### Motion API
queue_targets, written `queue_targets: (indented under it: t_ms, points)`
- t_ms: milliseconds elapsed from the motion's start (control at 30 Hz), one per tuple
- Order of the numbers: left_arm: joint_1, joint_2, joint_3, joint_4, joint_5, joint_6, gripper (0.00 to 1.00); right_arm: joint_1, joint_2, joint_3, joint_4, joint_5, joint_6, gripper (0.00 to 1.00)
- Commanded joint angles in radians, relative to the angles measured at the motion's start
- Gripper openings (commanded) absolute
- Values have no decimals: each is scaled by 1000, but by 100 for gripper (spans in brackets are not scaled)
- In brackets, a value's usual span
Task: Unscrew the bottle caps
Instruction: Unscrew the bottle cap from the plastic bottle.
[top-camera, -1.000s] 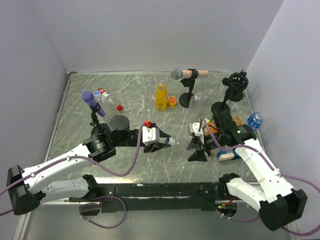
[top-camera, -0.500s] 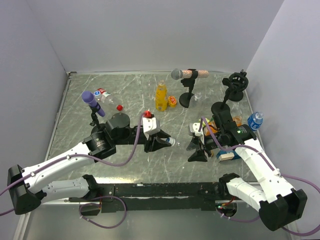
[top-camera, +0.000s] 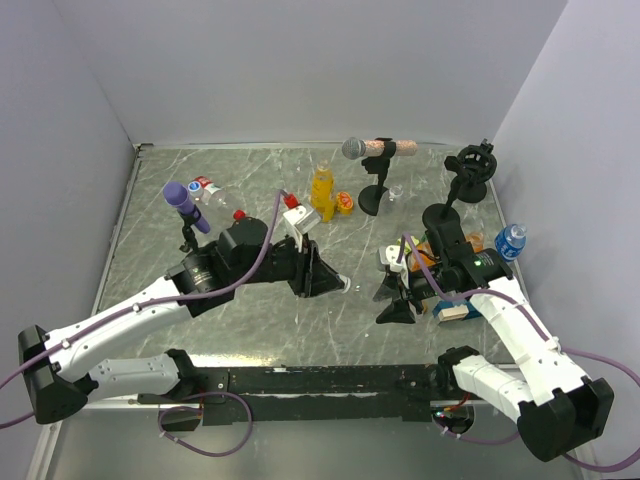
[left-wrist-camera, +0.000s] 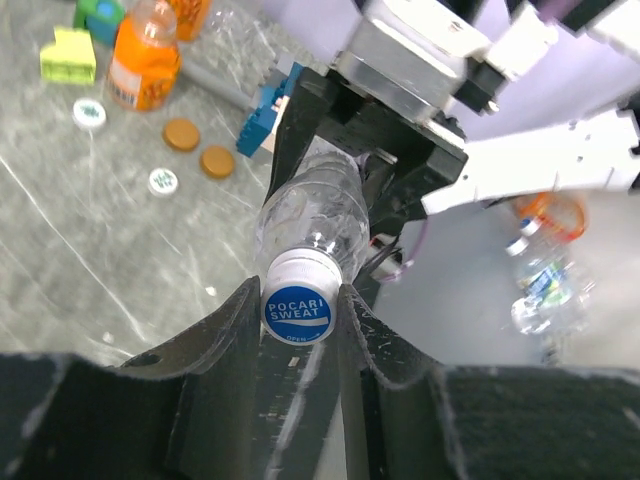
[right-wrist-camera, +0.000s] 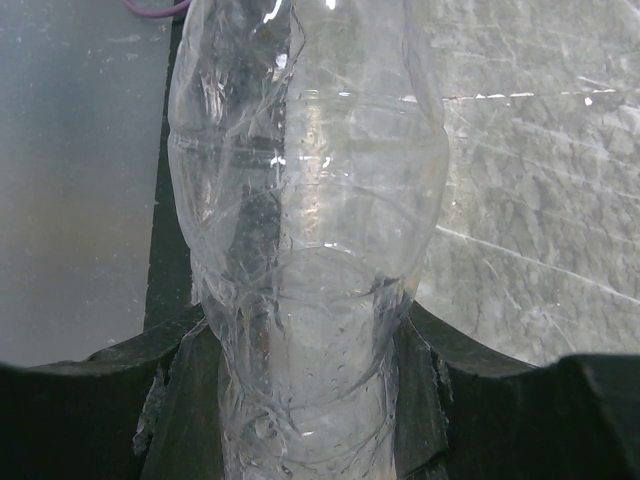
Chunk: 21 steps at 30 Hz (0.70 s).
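Observation:
A clear bottle (left-wrist-camera: 312, 215) is held slanting, cap end up, between my two grippers. Its pale cap (left-wrist-camera: 298, 305) has a blue "POCARI SWEAT" top. My left gripper (left-wrist-camera: 298, 300) is shut on that cap, one finger on each side; in the top view it (top-camera: 338, 283) is at mid-table. My right gripper (right-wrist-camera: 300, 330) is shut on the clear bottle's body (right-wrist-camera: 310, 240); in the top view it (top-camera: 392, 292) is right of the left one. A yellow-orange juice bottle (top-camera: 321, 192) stands at the back. A red-white labelled bottle (top-camera: 212, 194) lies back left beside a loose red cap (top-camera: 240, 214). A small blue-labelled bottle (top-camera: 511, 241) stands far right.
A purple microphone (top-camera: 186, 208) stands on the left. A grey-headed microphone (top-camera: 372, 150) and an empty stand (top-camera: 470, 166) are at the back right. Two brown discs (left-wrist-camera: 199, 147), small white round pieces (left-wrist-camera: 163, 181) and a yellow block (left-wrist-camera: 68, 55) lie behind the right gripper.
My left wrist has turned about the cap while staying shut on it, its red-marked side swinging up and back. The left gripper has stayed at the same height. The right arm has not moved.

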Motion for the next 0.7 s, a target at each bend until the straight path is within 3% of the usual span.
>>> queue_targets:
  t_ms: [0, 300, 667]
  points:
    - [-6, 9, 31, 34, -19, -204, 1, -4, 7, 22, 18, -14, -33, 29]
    - [-6, 12, 16, 34, -94, -348, 1, -4, 45, 66, -45, -14, -89, 29]
    - [-6, 81, 68, -93, -198, -471, 1, -4, 113, 76, -20, -35, -97, 29]
